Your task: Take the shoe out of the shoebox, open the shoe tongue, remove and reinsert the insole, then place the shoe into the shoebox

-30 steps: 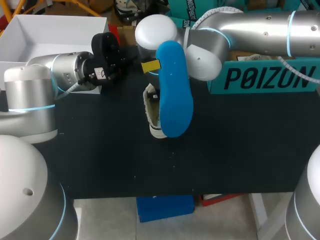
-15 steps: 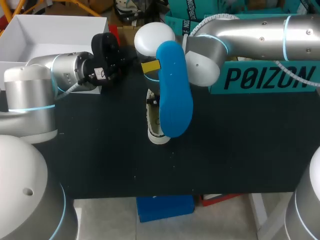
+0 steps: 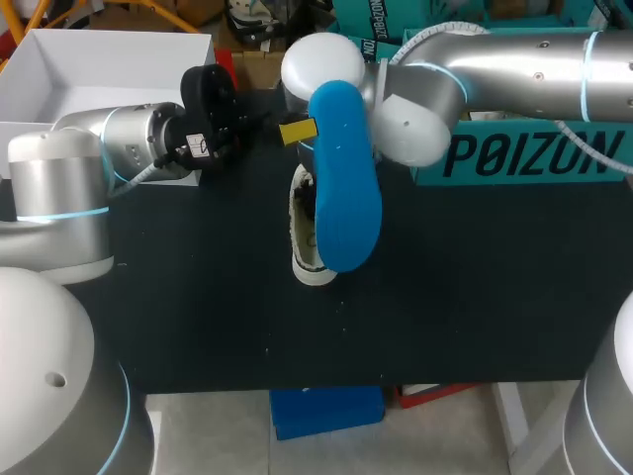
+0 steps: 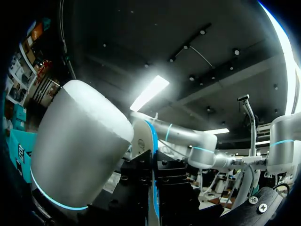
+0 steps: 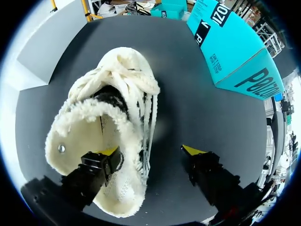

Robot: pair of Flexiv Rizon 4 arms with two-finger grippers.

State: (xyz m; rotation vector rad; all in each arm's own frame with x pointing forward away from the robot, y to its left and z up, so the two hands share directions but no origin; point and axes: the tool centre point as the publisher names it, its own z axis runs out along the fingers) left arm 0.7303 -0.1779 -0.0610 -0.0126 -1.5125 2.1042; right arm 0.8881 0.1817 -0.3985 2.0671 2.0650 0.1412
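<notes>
Left jaws: clenched on the blue insole (image 3: 344,178), which extends out from them over the shoe (image 5: 113,89).
Right jaws: released and spread wide. One sits inside the shoe's heel opening, the other outside its side wall, over the worktop (image 3: 198,297).
Just changed: the right arm has shifted a little and the shoe has been nudged under it. The insole has not moved.
Meaning: the insole is out. The shoe is being released.
</notes>
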